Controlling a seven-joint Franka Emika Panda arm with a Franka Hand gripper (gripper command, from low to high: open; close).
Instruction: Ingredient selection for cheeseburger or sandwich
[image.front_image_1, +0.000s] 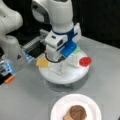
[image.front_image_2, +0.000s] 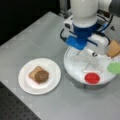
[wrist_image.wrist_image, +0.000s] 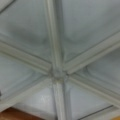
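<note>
On the white paper plate, the sandwich is a toast-brown bread square with the dark round patty on top. The other ingredients lie in the white divided tray: a yellow-orange square at its left edge, a red disc and a green square. My gripper hangs over the tray's middle. The wrist view shows the tray's ribs and a bit of food at the bottom, no fingers.
The robot's grey-white base stands at a front view's left, with a dark box behind the tray. The grey table ends in a black perforated edge at a front view's bottom left.
</note>
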